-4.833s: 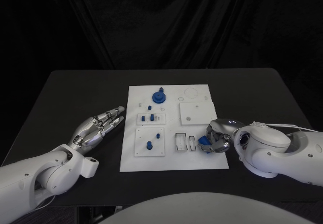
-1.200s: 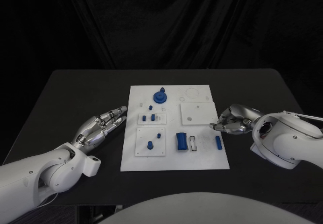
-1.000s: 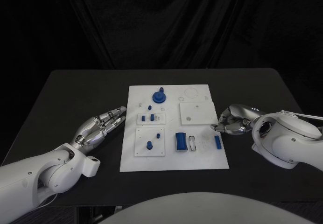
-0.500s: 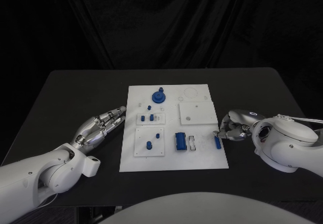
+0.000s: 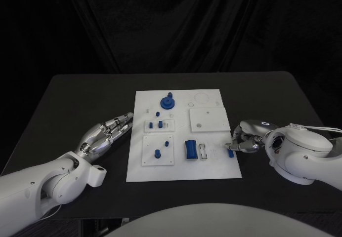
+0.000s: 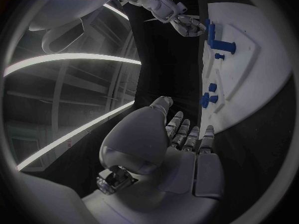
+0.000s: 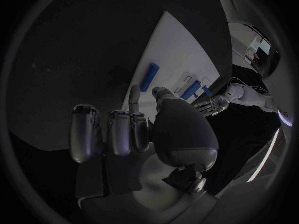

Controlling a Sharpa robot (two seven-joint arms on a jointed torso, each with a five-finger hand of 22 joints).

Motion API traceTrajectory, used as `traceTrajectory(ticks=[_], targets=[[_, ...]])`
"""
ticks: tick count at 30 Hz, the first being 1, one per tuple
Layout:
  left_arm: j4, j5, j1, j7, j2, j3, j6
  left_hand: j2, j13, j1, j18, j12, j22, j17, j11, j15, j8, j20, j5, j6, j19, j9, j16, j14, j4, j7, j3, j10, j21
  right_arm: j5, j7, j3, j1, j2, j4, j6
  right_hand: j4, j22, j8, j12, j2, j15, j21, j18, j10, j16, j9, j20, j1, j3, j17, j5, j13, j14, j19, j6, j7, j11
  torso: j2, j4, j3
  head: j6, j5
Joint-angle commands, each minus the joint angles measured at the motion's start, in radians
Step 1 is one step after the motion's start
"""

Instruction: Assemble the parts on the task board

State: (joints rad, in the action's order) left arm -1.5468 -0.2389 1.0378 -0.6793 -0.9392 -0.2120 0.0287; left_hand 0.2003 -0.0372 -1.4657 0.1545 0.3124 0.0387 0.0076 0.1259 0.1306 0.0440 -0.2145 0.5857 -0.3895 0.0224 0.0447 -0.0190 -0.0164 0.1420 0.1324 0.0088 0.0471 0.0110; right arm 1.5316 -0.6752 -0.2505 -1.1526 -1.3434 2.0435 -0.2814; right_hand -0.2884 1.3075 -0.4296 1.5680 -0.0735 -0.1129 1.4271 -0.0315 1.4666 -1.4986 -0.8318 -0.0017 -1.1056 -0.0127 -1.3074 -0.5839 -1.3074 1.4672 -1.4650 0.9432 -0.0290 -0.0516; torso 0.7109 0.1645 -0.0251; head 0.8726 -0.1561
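Right hand [image 5: 244, 139] hovers curled beside the blue bar [image 5: 230, 151].

Dim, dark surroundings; the white task board [image 5: 184, 133] stands out; wrist views bend at edges.

A black table [image 5: 78, 98] with rounded corners stands before a dark curtain [image 5: 178, 34] (hanging in soft vertical folds). The left wrist view shows curved bright light strips [image 6: 69, 64] overhead.

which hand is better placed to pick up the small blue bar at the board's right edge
Right. The right hand hovers right beside the small blue bar, while the left hand rests off the task board's opposite side.
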Motion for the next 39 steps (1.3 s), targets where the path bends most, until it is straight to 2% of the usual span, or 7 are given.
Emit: traceTrajectory(ticks=[1,10,18,23,26,30,39], targets=[[0.0,0.003,-0.001,-0.139,0.003,0.001,-0.011,-0.001,-0.001,-0.012,0.001,0.004,0.001,0.001,0.007,0.005,0.0,-0.007,0.001,0.0,-0.002,-0.001,-0.004,0.0,0.0,0.004,0.008,-0.002,0.003,0.011,-0.022,0.0,0.009,0.005,-0.002,0.024,-0.001,0.212,0.018,0.003,0.009,0.011,-0.005,-0.007,0.104,0.005,0.016,0.009,-0.003,0.005,-0.123,0.003,-0.263,0.077,-0.049,-0.008,-0.003,0.011,0.0,0.0002,-0.0001,0.0,0.002],[0.002,0.003,-0.001,-0.137,0.003,0.001,-0.013,-0.001,-0.001,-0.012,0.001,0.004,0.002,0.002,0.008,0.007,0.0,-0.009,0.001,0.001,-0.001,-0.001,-0.006,-0.001,0.0,0.005,0.01,-0.002,0.003,0.011,-0.023,0.0,0.026,0.025,-0.01,0.021,0.005,0.212,0.052,0.003,0.004,0.015,-0.007,-0.007,0.104,0.006,0.055,0.014,-0.041,-0.001,-0.121,-0.034,-0.263,0.077,-0.049,0.005,-0.007,0.015,0.0,0.0004,0.0,0.0,0.004],[0.003,0.003,-0.002,-0.136,0.006,0.001,-0.018,-0.001,-0.001,-0.012,0.001,0.006,0.002,0.003,0.011,0.01,0.0,-0.011,0.0,-0.001,-0.001,0.0,-0.007,-0.003,0.001,0.006,0.013,-0.002,0.004,0.0,-0.024,0.0,0.04,0.049,-0.021,0.031,0.021,0.211,0.072,0.003,0.001,0.015,-0.01,-0.008,0.104,0.009,0.081,0.014,-0.111,-0.025,-0.115,-0.1,-0.263,0.076,-0.048,0.014,-0.007,0.015,0.0,0.0004,-0.0001,0.0,0.004],[0.003,0.003,-0.002,-0.135,0.007,0.001,-0.021,-0.001,-0.002,-0.012,0.001,0.008,0.002,0.003,0.015,0.013,0.001,-0.013,0.001,-0.004,-0.001,0.0,-0.01,-0.005,0.002,0.01,0.017,-0.001,0.004,-0.025,-0.022,0.0,0.044,0.063,-0.027,0.011,0.054,0.208,0.088,0.003,0.009,0.015,-0.019,-0.01,0.104,0.017,0.101,0.014,-0.187,-0.062,-0.102,-0.148,-0.263,0.073,-0.044,0.015,-0.008,0.015,0.0,0.0005,-0.0003,0.0,0.004],[0.004,0.003,-0.002,-0.135,0.007,0.001,-0.022,-0.001,-0.002,-0.012,0.001,0.008,0.002,0.003,0.016,0.013,0.001,-0.013,0.001,-0.004,0.0,0.0,-0.01,-0.005,0.003,0.01,0.018,-0.001,0.004,-0.058,-0.012,0.0,0.045,0.069,-0.029,-0.041,0.068,0.208,0.088,0.003,0.012,0.014,-0.019,-0.01,0.104,0.017,0.103,0.014,-0.211,-0.074,-0.102,-0.16,-0.263,0.073,-0.044,0.019,-0.007,0.014,0.0,0.0006,-0.0003,0.0,0.006],[0.005,0.003,-0.003,-0.136,0.006,0.001,-0.024,-0.002,-0.002,-0.012,0.0,0.014,0.003,0.004,0.019,0.015,0.001,-0.015,0.0,-0.003,0.0,0.0,-0.012,-0.006,0.003,0.011,0.02,0.001,0.004,-0.141,0.026,0.0,0.046,0.07,-0.026,-0.134,0.086,0.21,0.081,0.003,0.009,0.013,-0.017,-0.009,0.104,0.016,0.102,0.012,-0.239,-0.095,-0.104,-0.224,-0.263,0.073,-0.045,0.025,-0.006,0.013,-0.001,-0.0001,-0.0004,0.0,0.009],[0.008,0.003,-0.003,-0.136,0.008,0.001,-0.027,-0.003,-0.003,-0.012,0.0,0.018,0.003,0.004,0.022,0.017,0.0,-0.016,-0.001,-0.002,0.0,0.0,-0.014,-0.008,0.004,0.011,0.022,0.002,0.004,-0.428,0.181,0.001,0.045,0.064,0.003,-0.331,0.081,0.214,0.062,0.003,0.004,0.01,-0.005,-0.006,0.104,0.007,0.095,0.01,-0.228,-0.101,-0.118,-0.246,-0.263,0.077,-0.051,0.04,-0.001,0.009,0.0,0.0002,0.0002,0.0,0.01]])
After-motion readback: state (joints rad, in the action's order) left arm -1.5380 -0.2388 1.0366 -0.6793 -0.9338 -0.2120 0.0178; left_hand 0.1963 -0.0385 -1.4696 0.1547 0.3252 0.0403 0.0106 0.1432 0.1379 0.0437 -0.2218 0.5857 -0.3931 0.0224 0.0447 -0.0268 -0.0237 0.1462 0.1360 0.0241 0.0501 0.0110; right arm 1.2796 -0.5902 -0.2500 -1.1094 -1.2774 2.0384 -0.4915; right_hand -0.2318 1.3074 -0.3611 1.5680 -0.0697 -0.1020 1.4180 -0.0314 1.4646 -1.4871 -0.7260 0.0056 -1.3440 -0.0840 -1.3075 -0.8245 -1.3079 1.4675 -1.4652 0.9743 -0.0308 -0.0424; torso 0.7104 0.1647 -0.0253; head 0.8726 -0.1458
